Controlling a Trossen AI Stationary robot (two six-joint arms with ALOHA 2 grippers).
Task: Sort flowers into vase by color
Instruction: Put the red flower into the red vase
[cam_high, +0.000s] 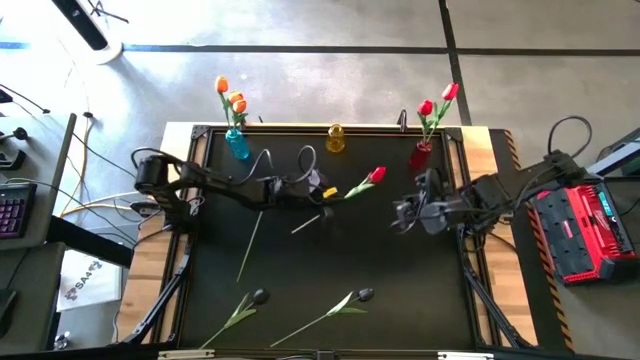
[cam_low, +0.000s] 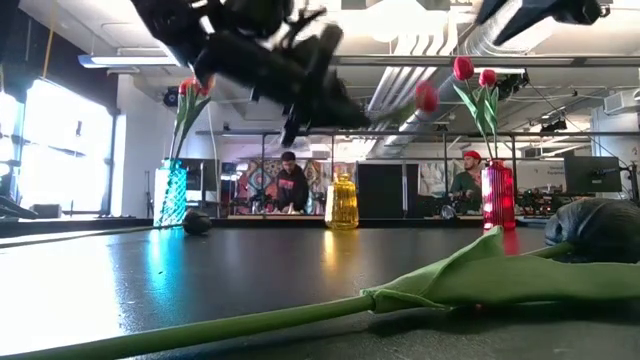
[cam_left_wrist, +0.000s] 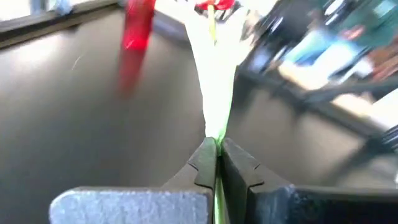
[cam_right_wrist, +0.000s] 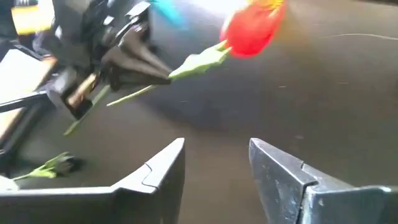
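My left gripper is shut on a red flower, held above the middle of the black table. Its head points toward the red vase, which holds red flowers. My right gripper hangs open to the right of that head with nothing between its fingers. The blue vase holds orange flowers, and the yellow vase shows none. Two black flowers lie flat near the front edge. My left gripper pinches the red flower's thin stem between its two fingers, just below the pale green leaf. The fingers come nearly level from the table's left, and the stem runs almost along them. The flower is lifted clear, its bare stem end trailing behind.
The three vases stand in a row along the far edge. A thin loose stem lies left of centre. People sit in the room beyond the table. A red case stands off the table's right side.
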